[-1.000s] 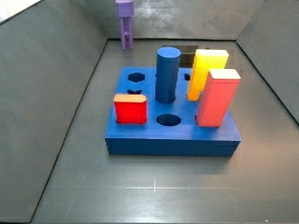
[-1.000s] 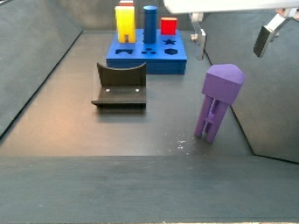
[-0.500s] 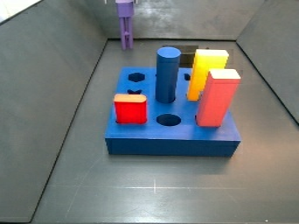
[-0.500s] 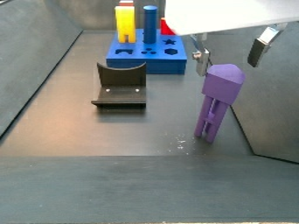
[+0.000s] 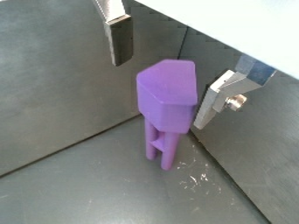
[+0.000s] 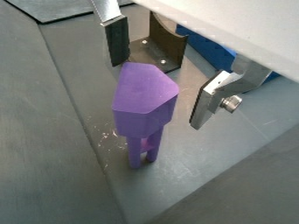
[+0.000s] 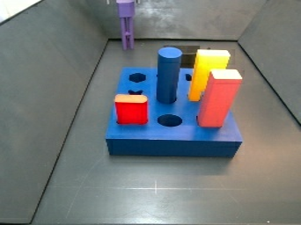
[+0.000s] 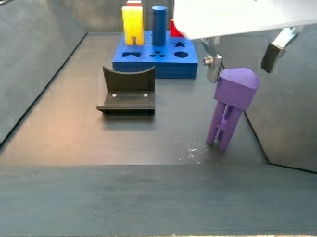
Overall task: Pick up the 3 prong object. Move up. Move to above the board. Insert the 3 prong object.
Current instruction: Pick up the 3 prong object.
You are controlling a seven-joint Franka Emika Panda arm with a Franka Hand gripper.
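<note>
Purple and slim, the 3 prong object stands upright on the dark grey floor, solid faceted end up and thin prongs down, close to a grey side wall. The end effector hangs just above and around its top, the two silver fingers spread apart on either side of the solid end, with a gap showing between each plate and the piece in both wrist views. It is open and grips nothing.

Well away from the piece, at the far end of the enclosure in a side view, sits the board, a thick blue block. Between board and piece lies the fixture, a dark L-shaped bracket on its base plate.

The surface is a matt, dark grey sheet ringed by sloping grey walls; small pale scuffs mark the floor near the foot of the prongs.

A side view shows the board up close: a blue cylinder, a yellow block, a salmon-red block and a short red block stand in it, with a round hole open in the top face. There the purple piece is only a small shape at the back. A wrist view catches the fixture and a blue edge of the board behind the piece.
</note>
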